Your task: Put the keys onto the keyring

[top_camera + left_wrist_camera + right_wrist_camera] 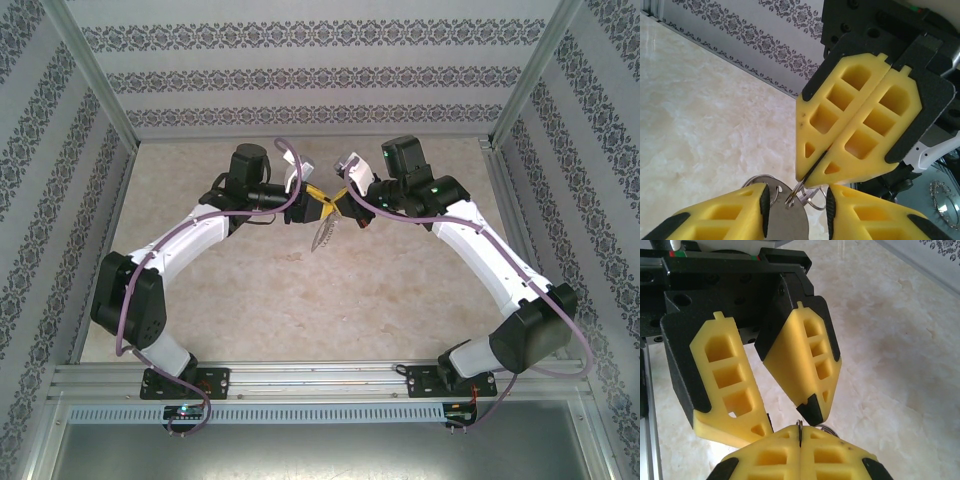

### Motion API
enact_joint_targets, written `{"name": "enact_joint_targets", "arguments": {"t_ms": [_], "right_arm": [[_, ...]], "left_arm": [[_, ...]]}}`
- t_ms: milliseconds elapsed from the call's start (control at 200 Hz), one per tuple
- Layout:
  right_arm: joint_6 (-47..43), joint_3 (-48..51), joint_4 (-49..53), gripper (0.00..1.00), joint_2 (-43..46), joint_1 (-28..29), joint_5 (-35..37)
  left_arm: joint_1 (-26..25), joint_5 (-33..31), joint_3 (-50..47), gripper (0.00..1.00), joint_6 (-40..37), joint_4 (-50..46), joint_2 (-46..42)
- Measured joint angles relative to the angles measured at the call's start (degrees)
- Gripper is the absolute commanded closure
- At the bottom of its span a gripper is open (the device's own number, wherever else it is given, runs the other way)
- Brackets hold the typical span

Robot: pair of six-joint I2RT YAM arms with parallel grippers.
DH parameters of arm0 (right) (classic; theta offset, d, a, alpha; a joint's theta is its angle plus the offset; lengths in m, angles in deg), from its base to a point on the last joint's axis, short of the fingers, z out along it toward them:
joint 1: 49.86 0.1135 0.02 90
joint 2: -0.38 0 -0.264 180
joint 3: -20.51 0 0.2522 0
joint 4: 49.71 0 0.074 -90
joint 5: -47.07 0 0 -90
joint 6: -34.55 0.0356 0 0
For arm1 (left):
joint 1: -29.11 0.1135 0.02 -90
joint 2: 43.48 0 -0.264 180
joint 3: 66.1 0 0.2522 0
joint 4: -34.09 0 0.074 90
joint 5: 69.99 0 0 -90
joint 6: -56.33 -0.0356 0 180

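My two grippers meet above the middle of the table. My right gripper (pixel 800 440) is shut on a thin wire ring of the keyring (pixel 799 426), and that pinch is also seen from the left wrist, on the right gripper (pixel 807 180). The keyring's grey oval metal part (pixel 790 220) hangs between the spread fingers of my left gripper (pixel 797 196), close to the left pad, with a gap to the right pad. Small wire rings (pixel 816 202) hang beside it. From above, the metal piece (pixel 322 235) dangles under the left gripper (pixel 318 208) and the right gripper (pixel 345 205). The keys are hidden.
The beige marble-look tabletop (pixel 300 300) lies below both arms. Patterned walls (pixel 320 75) close in the back and sides, and a metal rail (pixel 320 378) runs along the near edge.
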Motion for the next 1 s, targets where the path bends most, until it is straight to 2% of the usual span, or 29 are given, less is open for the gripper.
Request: {"name": "enact_joint_targets", "arguments": {"t_ms": [180, 255, 455, 665, 704, 774, 999], "right_arm": [[0.00, 0.00, -0.04, 1.00, 0.00, -0.02, 0.09], [0.00, 0.00, -0.07, 1.00, 0.00, -0.02, 0.13], [0.02, 0.00, -0.17, 1.00, 0.02, -0.17, 0.48], [0.22, 0.00, -0.50, 1.00, 0.17, -0.17, 1.01], [0.28, 0.00, -0.50, 0.85, 0.20, -0.17, 1.16], [1.11, 0.42, -1.46, 0.69, 0.37, -0.31, 1.70], [8.76, 9.57, -10.91, 0.57, 7.80, -5.11, -0.79]], "left_arm": [[-0.07, 0.98, 0.07, 0.79, 0.57, 0.70, 0.22], [-0.07, 1.07, 0.07, 0.87, 1.07, 0.85, 0.28], [-0.02, 1.03, 0.04, 1.00, 2.89, 2.10, 0.70], [-0.02, 0.92, -0.79, 1.00, 4.72, 4.83, 0.72], [-0.02, 0.85, -1.03, 1.00, 5.11, 5.53, 0.72], [-0.04, 0.76, -1.68, 1.00, 5.66, 7.15, 0.70], [-1.20, -4.04, -5.11, 1.00, 5.86, 12.00, -0.81]]}}
